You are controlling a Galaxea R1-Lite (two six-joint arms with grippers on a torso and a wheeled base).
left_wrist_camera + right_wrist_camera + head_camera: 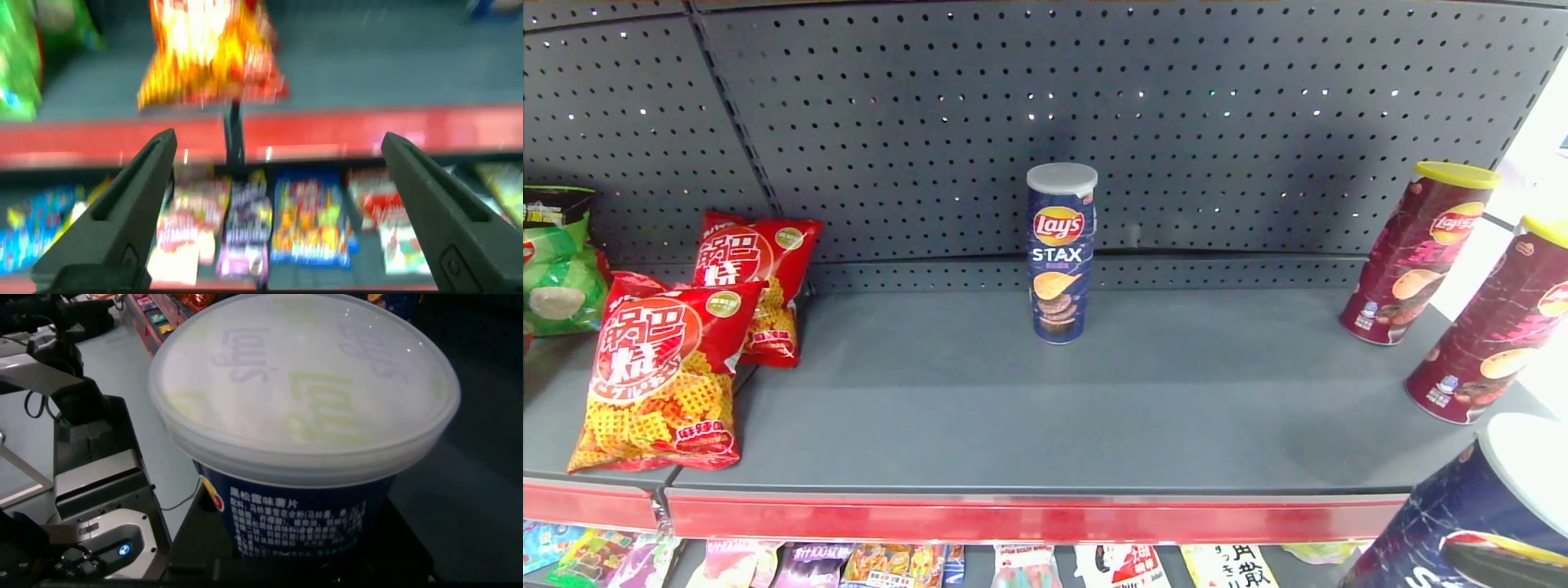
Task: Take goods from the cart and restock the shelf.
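Note:
A blue chip can (1059,253) with a grey lid stands upright at the middle back of the grey shelf (1013,408). A second blue chip can (1462,506) with a white lid (302,416) is at the lower right, in front of the shelf's edge, and my right gripper (315,570) is shut on its body below the lid. My left gripper (278,139) is open with nothing between its fingers. It faces the red shelf rail (327,131), below the red-and-yellow snack bag (208,49).
Two maroon chip cans (1417,253) (1490,327) with yellow lids stand at the shelf's right end. Two red snack bags (662,376) (760,278) and a green bag (556,261) lie at the left. Several snack packets (890,563) fill the lower shelf.

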